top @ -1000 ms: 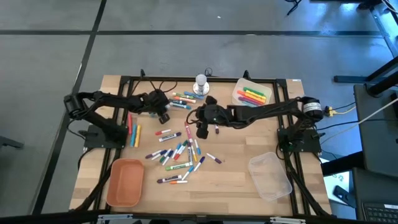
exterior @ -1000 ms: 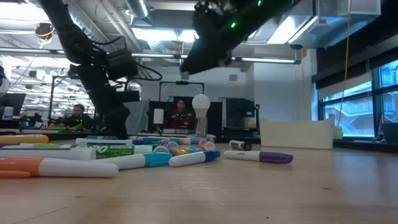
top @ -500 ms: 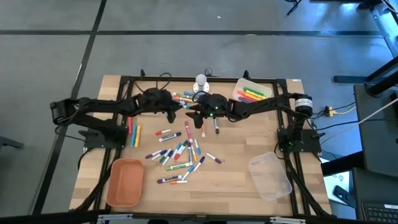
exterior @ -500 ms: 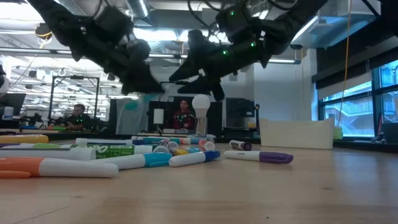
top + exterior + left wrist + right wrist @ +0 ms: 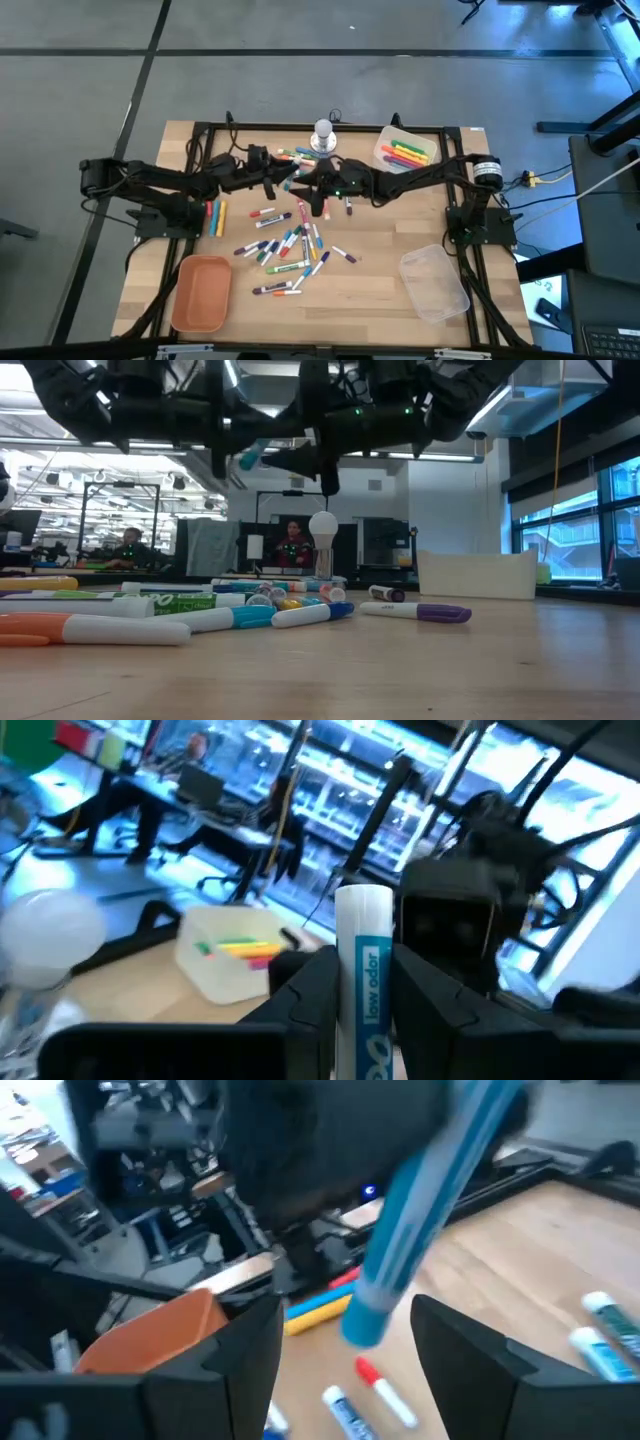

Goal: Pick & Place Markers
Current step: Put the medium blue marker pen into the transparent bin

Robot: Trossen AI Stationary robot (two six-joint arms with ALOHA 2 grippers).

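the nearest thing in the low view is lying at the front edge of the wooden surface (image 5: 470,670): an orange-capped marker (image 5: 85,628), and just behind it a row of markers (image 5: 250,605) with green, blue and white barrels, while a purple-capped marker (image 5: 420,612) is lying apart to one side. from above, that loose pile of markers (image 5: 285,245) is spreading over the middle of the surface, with an orange bowl (image 5: 201,292) at the near left corner and a clear empty tub (image 5: 434,283) at the near right.

above the pile, the two arms are meeting end to end. the left gripper (image 5: 278,175) is holding a blue marker (image 5: 364,982), its jaws clamped on the white-and-blue barrel, which is standing up between them in the left wrist view. the right gripper (image 5: 318,184) is facing it just beside, jaws standing apart; in the right wrist view the blue marker's capped end is hanging between them, and whether they are touching it cannot be told.

farther back, more markers (image 5: 292,157) are lying by the left arm, a small white round knob (image 5: 323,131) is standing at the far edge, and a clear tub of bright markers (image 5: 403,152) is sitting at the far right. beyond the surface, people are sitting at desks in the room.
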